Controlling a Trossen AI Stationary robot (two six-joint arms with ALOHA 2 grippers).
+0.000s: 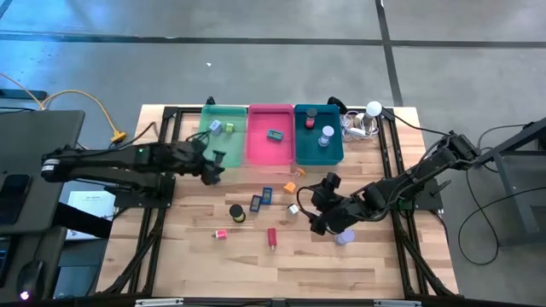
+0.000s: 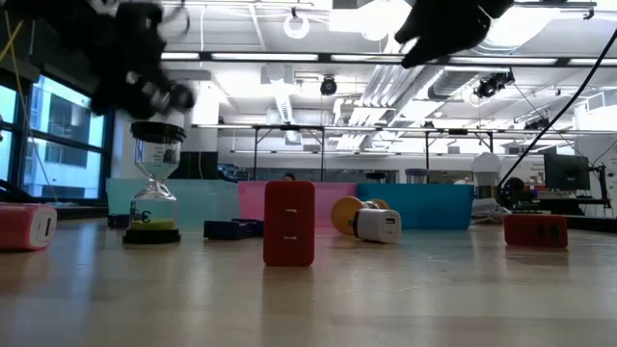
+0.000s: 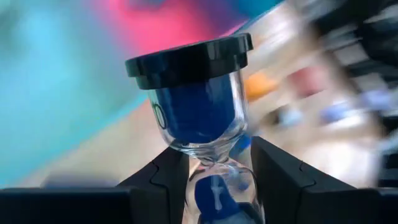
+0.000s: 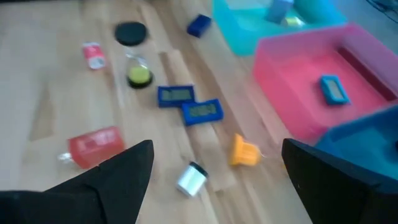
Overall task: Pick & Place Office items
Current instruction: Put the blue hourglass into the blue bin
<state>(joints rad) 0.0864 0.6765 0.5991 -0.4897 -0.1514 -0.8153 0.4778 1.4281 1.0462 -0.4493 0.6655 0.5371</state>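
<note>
My left gripper (image 1: 213,166) hovers just before the green tray's (image 1: 223,136) near wall, shut on a clear hourglass (image 3: 199,93) with blue sand and a black cap. My right gripper (image 1: 309,207) is open above the table's middle, over a white cylinder (image 4: 191,178) and an orange block (image 4: 244,151). Two blue digital timers, a red block (image 1: 272,237), a pink piece (image 1: 220,234) and a yellow-sand hourglass (image 2: 154,183) sit on the wood. The yellow one stands upright on its base. My left gripper pinches the blue hourglass at its narrow waist (image 3: 214,163), one finger (image 3: 168,180) on each side, lying across it. The black-capped bulb (image 3: 189,59) stands out beyond the fingertips. In the low view the gripper is well above the table, so the hourglass is lifted clear.
Green, pink (image 1: 270,136) and teal (image 1: 318,136) trays stand side by side at the far edge, each with small items inside. A white ball with cables (image 1: 368,115) lies to the right of the teal tray. A lavender piece (image 1: 344,238) lies under my right arm.
</note>
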